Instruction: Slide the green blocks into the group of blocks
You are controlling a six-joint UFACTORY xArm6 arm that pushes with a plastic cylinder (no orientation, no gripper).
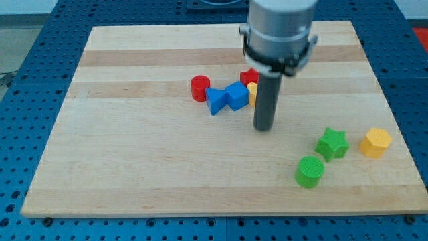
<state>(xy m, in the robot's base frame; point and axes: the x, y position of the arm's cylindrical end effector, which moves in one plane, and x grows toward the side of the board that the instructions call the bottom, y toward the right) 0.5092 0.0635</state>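
A green star block (pixel 332 143) and a green cylinder (pixel 309 171) lie at the view's lower right, close together. The group sits near the board's middle: a red cylinder (pixel 199 88), a blue triangular block (pixel 215 100), a blue cube (pixel 236 96), a red block (pixel 249 77) and a yellow block (pixel 253 92), both partly hidden by the rod. My tip (pixel 264 128) rests just below and right of the group, left of and above the green blocks, touching neither green block.
A yellow hexagonal block (pixel 376 142) lies right of the green star, near the board's right edge. The wooden board (pixel 134 161) sits on a blue perforated table (pixel 20 100).
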